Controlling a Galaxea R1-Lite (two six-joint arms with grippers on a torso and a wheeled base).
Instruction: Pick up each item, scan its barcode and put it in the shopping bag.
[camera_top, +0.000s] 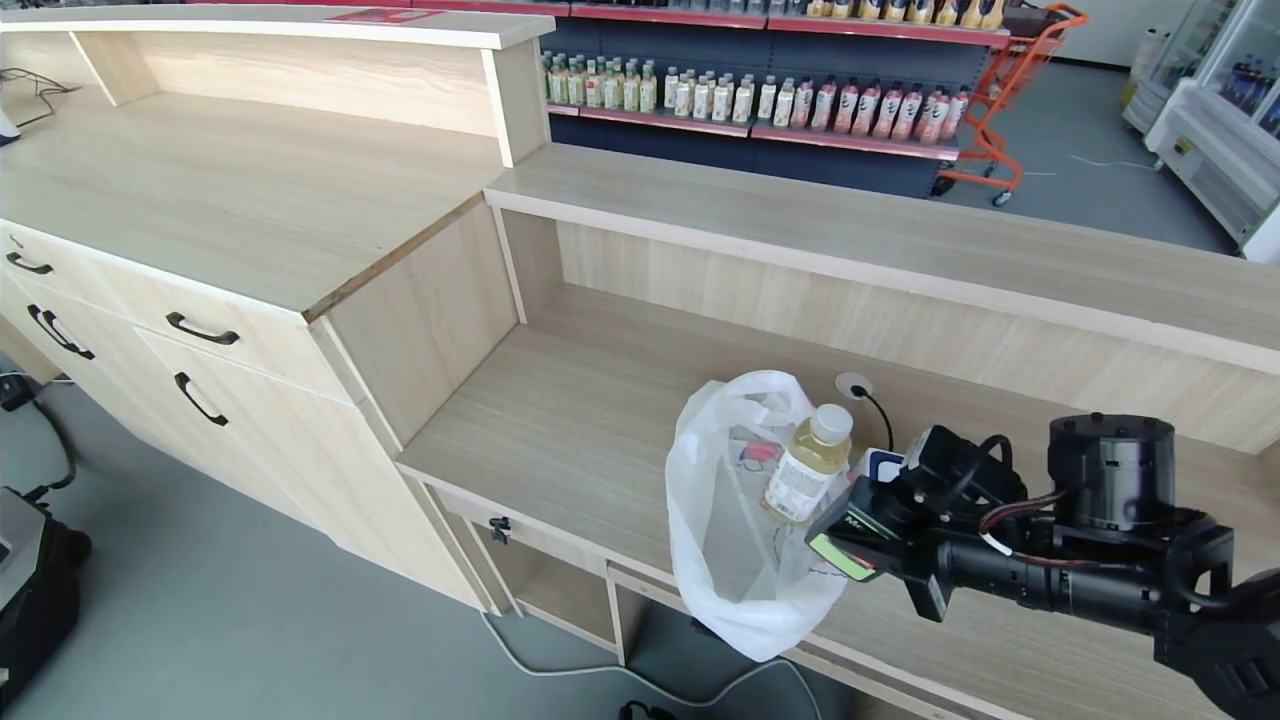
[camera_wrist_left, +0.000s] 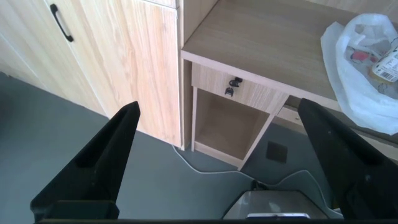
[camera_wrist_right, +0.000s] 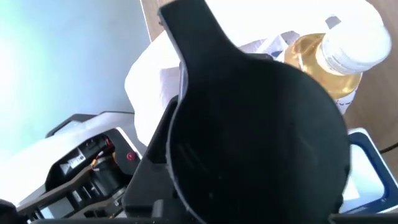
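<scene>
Black item with green label, pinched by right gripper (camera_top: 838, 528), is at shopping bag's edge, apparently for release; left gripper (camera_wrist_left: 217, 109), fingers spread, clear of bag.

Bright, even indoor light, soft shadows.
Your counter (camera_top: 600, 430) shows faint shade under its raised ledge; its straight edges bow near the frame corners; glare washes out your right wrist view around the shopping bag (camera_wrist_right: 149, 74).
</scene>
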